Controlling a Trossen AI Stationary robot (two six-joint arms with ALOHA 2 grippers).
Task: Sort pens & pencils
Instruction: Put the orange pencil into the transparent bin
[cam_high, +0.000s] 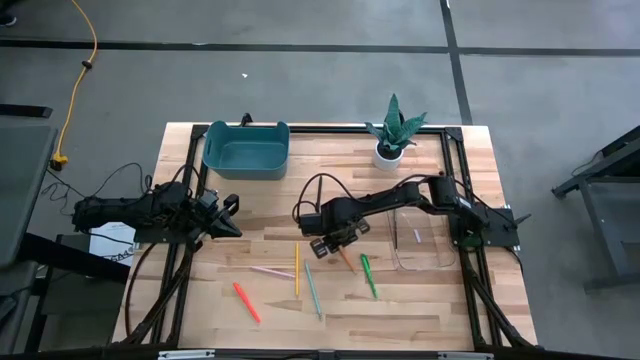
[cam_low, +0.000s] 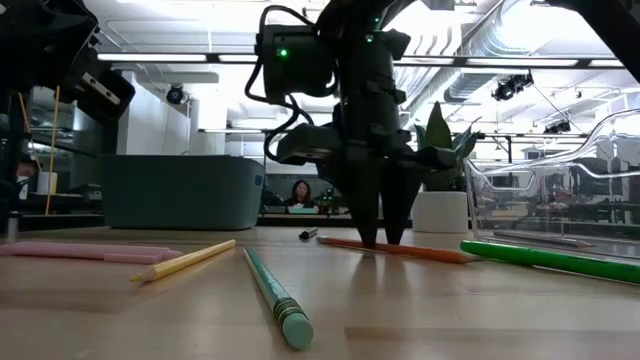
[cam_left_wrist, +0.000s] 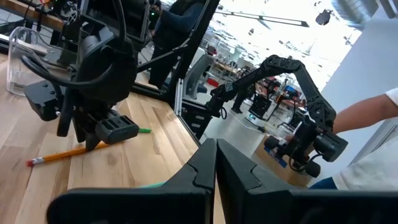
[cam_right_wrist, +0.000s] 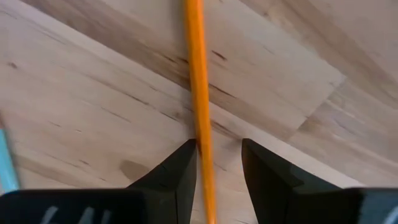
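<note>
Right gripper (cam_high: 340, 250) is down at the middle of the light wooden table (cam_high: 440, 300), fingers spread, straddling the slim orange pencil (cam_right_wrist: 200, 93). The right wrist view shows the pencil running up between the two dark fingers (cam_right_wrist: 180, 171), brushing the one on the picture's left, with a gap to the other; not clamped. From above, the gripper hides part of that pencil; the low view shows it lying flat under the fingertips, centre frame.

Left gripper (cam_high: 228, 215) hangs at centre left, fingers clenched on nothing, pressed together in its wrist view.

The high view lays out the rest: slim yellow pencil (cam_high: 297, 270) and slim teal pencil (cam_high: 313, 290) lower centre, pale pink pen (cam_high: 270, 271) beside them, red-orange pen (cam_high: 246, 302) lower left, bright green pen (cam_high: 369, 275) right of centre. The clear plastic bin (cam_high: 420, 240) holds something small and pale, hard to make out. A small dark thing lies far back in the low view, unclear. The teal plastic tub (cam_high: 246, 148) and the potted plant (cam_high: 392, 130) stand along the top edge. A person's arm is cut off at the left wrist view's right edge.
</note>
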